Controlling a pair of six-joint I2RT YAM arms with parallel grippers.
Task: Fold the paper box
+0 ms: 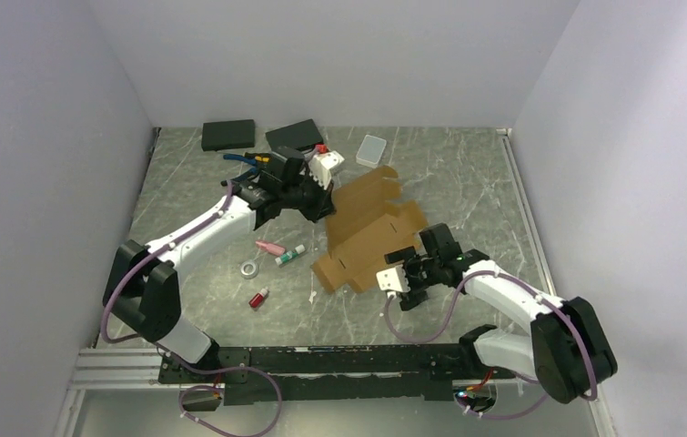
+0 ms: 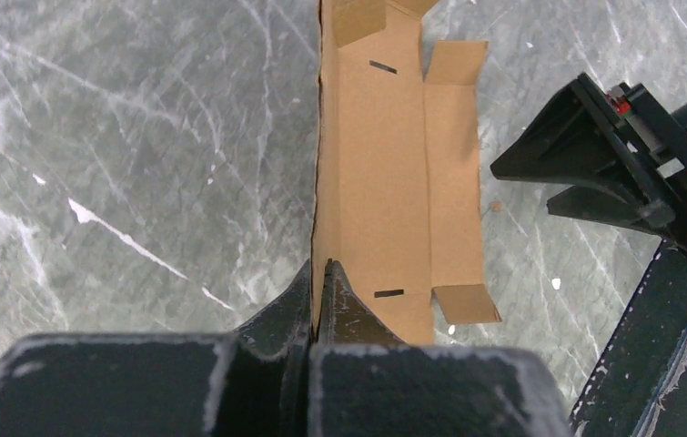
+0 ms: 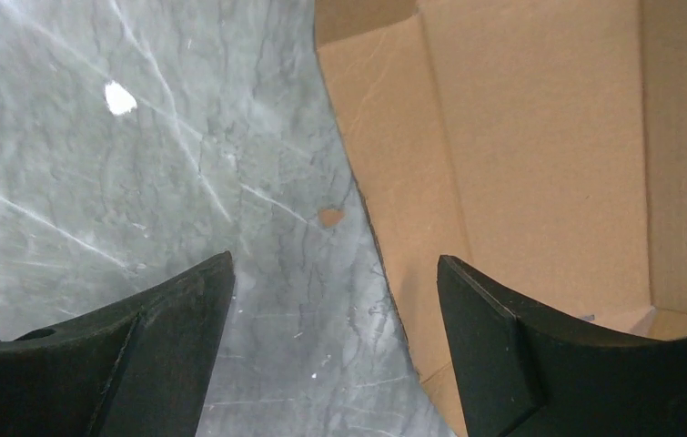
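Observation:
The paper box (image 1: pixel 371 232) is a flat brown die-cut sheet lying mid-table, with one long side raised. My left gripper (image 1: pixel 326 211) is shut on that raised far-left edge. In the left wrist view its fingertips (image 2: pixel 319 273) pinch the upright cardboard wall, and the rest of the paper box (image 2: pixel 394 164) stretches away with its slots and small flaps showing. My right gripper (image 1: pixel 409 258) hovers open over the sheet's near right edge. In the right wrist view the right gripper (image 3: pixel 335 269) straddles the edge of the paper box (image 3: pixel 540 155), one finger over cardboard and one over the table, holding nothing.
Two flat black boxes (image 1: pixel 228 135) (image 1: pixel 294 135) and a translucent white case (image 1: pixel 371 150) lie at the back. Left of the sheet are a pink item (image 1: pixel 269 247), a green-capped tube (image 1: pixel 289 256), a tape roll (image 1: pixel 249 269) and a small red bottle (image 1: pixel 258 298).

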